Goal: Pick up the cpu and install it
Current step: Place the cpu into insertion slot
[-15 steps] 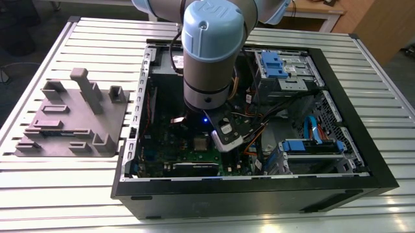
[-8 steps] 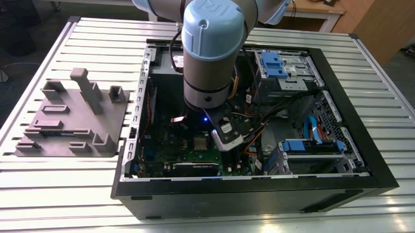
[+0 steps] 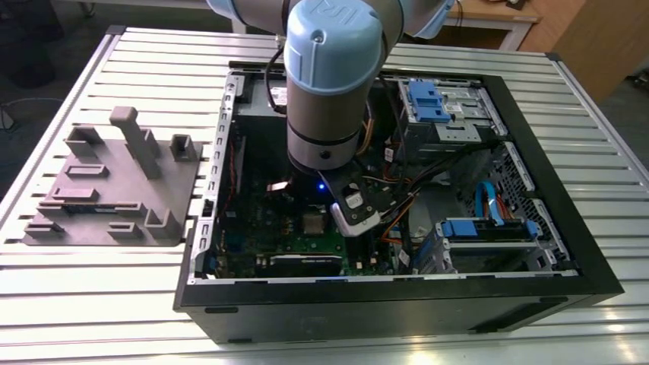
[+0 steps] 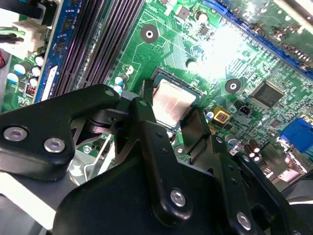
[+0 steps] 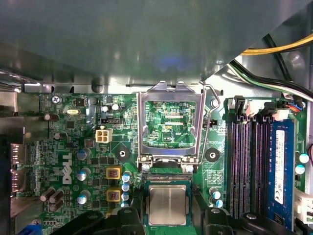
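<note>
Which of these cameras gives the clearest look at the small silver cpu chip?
The first wrist view: the cpu faces the camera squarely, its whole metal top visible. The second wrist view shows it slanted, partly behind the end effector. In the exterior view the arm hangs over that spot.

Grey arm tube [image 3: 322, 114], pale-blue joint cap [image 3: 333, 30]; black hand [image 4: 171, 115], angular links [image 4: 151, 147], silver screws [image 4: 177, 197]; blue light [image 3: 321, 185] at wrist.

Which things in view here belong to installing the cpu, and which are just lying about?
Job in hand: silver-grey square cpu chip; hinged metal socket frame, swung open; green motherboard; black robot hand, at the chip.
Lying about: grey plastic fixture block on the slatted metal table; blue plastic drive-bay clips; black memory slots.
</note>
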